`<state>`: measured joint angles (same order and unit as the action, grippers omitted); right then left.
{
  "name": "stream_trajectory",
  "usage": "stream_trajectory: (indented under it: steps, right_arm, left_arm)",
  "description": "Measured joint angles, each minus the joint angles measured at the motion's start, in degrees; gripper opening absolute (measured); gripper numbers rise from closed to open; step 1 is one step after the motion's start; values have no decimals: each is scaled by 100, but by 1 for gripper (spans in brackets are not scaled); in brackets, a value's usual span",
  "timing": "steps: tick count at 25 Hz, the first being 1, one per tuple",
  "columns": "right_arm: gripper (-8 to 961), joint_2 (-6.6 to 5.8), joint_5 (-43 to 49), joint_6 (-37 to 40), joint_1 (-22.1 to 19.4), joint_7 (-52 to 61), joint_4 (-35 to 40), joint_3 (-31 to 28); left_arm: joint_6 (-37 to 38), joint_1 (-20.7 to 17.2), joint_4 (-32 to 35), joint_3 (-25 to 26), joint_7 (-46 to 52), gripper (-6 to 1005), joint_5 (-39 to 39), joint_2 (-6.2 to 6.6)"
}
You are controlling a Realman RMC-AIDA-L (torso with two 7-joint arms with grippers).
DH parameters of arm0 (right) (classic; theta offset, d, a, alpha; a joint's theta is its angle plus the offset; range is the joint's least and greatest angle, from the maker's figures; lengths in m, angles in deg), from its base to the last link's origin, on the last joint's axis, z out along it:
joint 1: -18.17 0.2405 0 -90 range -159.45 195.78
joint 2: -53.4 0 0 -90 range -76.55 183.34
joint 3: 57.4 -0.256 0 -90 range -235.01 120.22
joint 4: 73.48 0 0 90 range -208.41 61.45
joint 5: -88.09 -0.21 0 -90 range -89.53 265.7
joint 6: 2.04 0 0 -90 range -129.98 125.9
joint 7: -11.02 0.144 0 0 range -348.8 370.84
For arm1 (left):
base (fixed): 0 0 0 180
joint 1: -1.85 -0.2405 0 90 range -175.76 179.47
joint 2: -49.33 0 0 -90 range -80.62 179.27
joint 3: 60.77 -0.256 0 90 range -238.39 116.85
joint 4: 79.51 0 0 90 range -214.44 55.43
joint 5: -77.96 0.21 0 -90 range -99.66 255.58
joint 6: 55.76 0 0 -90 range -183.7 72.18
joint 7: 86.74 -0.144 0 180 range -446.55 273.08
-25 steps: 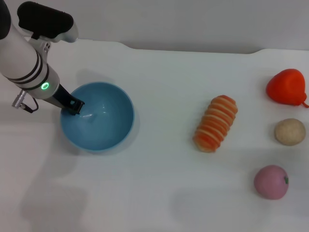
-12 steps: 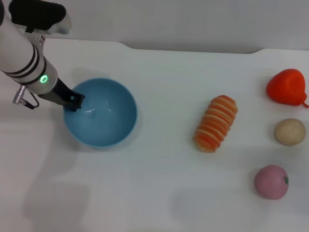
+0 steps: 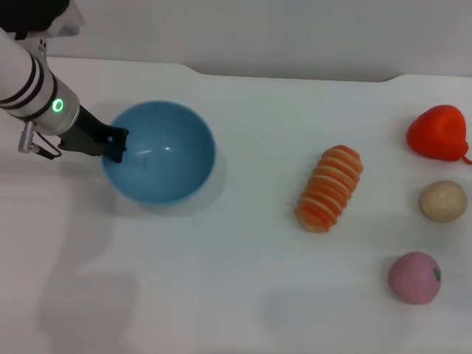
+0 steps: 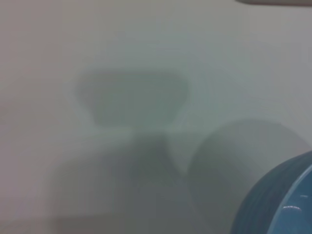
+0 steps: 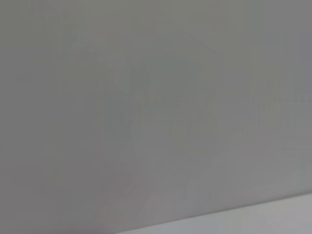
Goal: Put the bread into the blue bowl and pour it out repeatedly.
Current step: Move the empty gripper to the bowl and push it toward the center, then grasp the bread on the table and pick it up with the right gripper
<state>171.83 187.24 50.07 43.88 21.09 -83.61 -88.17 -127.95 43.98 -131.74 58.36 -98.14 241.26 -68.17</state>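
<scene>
The blue bowl hangs a little above the white table at the left, empty, and casts a shadow below and to its right. My left gripper is shut on the bowl's left rim, with the arm reaching in from the upper left. A slice of the bowl's outer wall shows in the left wrist view, its shadow on the table beside it. The bread, an orange-and-cream striped loaf, lies on the table right of centre, well away from the bowl. My right gripper is out of view.
Along the right side lie a red toy fruit, a small round tan ball and a pink ball. The table's back edge runs behind the bowl.
The left gripper has raised the bowl off the table and carried it slightly away from the front edge; its shadow has spread. The bread has not moved.
</scene>
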Motion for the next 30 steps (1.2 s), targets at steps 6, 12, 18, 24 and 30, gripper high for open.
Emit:
stream_trajectory:
  steps: [6, 12, 18, 24, 30]
  right_arm:
    - [685, -293, 666, -577, 297, 1708, 31, 48]
    - [685, -949, 3293, -979, 713, 4891, 51, 55]
    - [686, -1243, 5942, -411, 1316, 7612, 621, 55]
    - [685, -1158, 6772, 1149, 2089, 9677, 2145, 1410]
    - [686, -628, 6755, 2001, 2466, 11336, 3926, 3520]
  left_arm:
    - [-157, -24, -42, 404, -3, 0, -446, 20]
    - [-142, -72, -46, 413, -9, 0, -459, 16]
    - [-115, -81, -21, 365, -14, -1, -470, 7]
    - [-94, -82, -28, 363, -22, -1, -474, -2]
    - [-46, -90, -5, 357, -46, -1, -476, -2]
